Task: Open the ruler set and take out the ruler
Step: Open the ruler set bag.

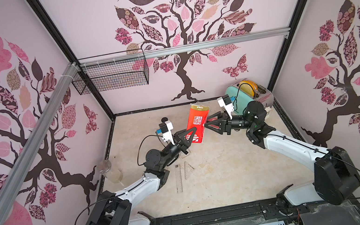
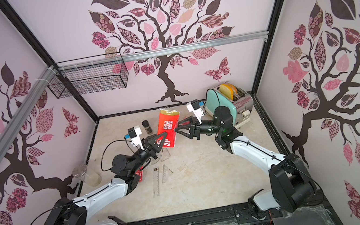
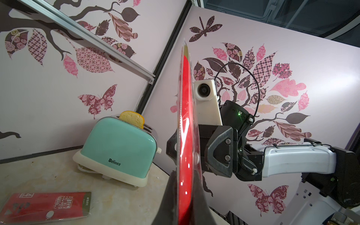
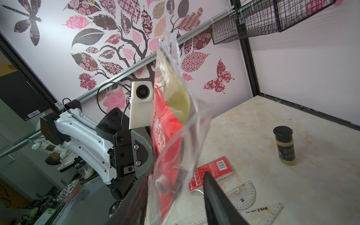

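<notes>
The ruler set (image 1: 197, 121) is a red pouch with a clear plastic cover, held upright above the table. My left gripper (image 1: 192, 135) is shut on its lower edge; in the left wrist view both fingers press on the red pouch (image 3: 185, 116). My right gripper (image 1: 206, 123) reaches in from the opposite side. In the right wrist view its jaws stand apart on either side of the pouch's (image 4: 171, 126) clear plastic. A clear straight ruler (image 1: 178, 178) lies on the table near the left arm, with a clear triangle (image 1: 186, 169) beside it and a protractor (image 4: 242, 195) close by.
A red packaging card (image 4: 211, 173) lies flat under the left arm. A mint toaster (image 1: 242, 98) with bread stands at the back right. A spice jar (image 2: 147, 126) stands behind the left gripper, a glass jar (image 1: 111, 171) by the left wall, and a wire basket (image 1: 114, 73) hangs there.
</notes>
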Motion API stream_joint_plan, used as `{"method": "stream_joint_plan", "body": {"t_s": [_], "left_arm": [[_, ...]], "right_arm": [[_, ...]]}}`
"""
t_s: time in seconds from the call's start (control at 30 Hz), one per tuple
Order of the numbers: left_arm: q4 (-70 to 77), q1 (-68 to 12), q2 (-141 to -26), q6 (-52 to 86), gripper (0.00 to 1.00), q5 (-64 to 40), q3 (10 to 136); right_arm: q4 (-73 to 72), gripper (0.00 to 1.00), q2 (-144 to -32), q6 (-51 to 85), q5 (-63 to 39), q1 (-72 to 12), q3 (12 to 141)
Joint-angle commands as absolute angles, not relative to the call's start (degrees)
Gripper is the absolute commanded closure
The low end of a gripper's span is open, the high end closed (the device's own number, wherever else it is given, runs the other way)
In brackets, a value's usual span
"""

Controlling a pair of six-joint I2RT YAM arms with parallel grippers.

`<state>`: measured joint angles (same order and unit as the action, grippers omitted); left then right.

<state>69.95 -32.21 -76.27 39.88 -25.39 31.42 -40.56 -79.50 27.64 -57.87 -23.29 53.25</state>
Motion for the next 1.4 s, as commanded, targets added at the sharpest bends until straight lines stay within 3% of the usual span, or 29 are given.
{"method": "stream_joint_plan", "body": {"t_s": [0.0, 0.23, 0.43, 0.5, 0.67, 0.83, 1.1, 1.23, 1.37], "left_arm": [[71.9, -32.4, -77.5, 40.7, 1.0, -26.5, 33.0], [71.8, -32.5, -78.0, 40.8, 1.0, -26.9, 33.3], [71.6, -32.5, -78.0, 40.9, 0.98, -26.3, 33.0], [70.1, -32.5, -77.8, 40.9, 0.89, -26.2, 33.4], [65.0, -32.5, -75.9, 38.7, 0.55, -26.9, 34.4], [52.7, -32.5, -72.4, 31.8, 0.44, -29.2, 37.0], [33.8, -32.5, -66.6, 20.1, 0.44, -30.1, 41.1], [27.8, -32.6, -66.0, 16.0, 0.5, -31.1, 43.1], [25.2, -32.6, -66.7, 14.1, 0.64, -32.3, 44.3]], "right_arm": [[-43.8, 0.57, -80.1, 28.7, -59.5, -24.0, 56.4], [-43.6, 0.85, -79.8, 28.6, -59.8, -24.3, 56.5], [-39.8, 0.96, -78.6, 25.8, -59.0, -24.3, 57.1], [-37.2, 0.98, -78.5, 24.1, -58.8, -24.3, 57.9], [-31.0, 1.0, -78.6, 20.4, -59.6, -24.3, 60.2], [-22.7, 1.0, -79.3, 15.9, -60.7, -24.3, 63.7], [-13.6, 1.0, -79.9, 12.1, -61.1, -24.2, 66.4], [-13.6, 1.0, -80.1, 12.5, -62.5, -24.1, 66.7], [-13.9, 1.0, -80.5, 12.8, -64.3, -24.0, 66.9]]}}
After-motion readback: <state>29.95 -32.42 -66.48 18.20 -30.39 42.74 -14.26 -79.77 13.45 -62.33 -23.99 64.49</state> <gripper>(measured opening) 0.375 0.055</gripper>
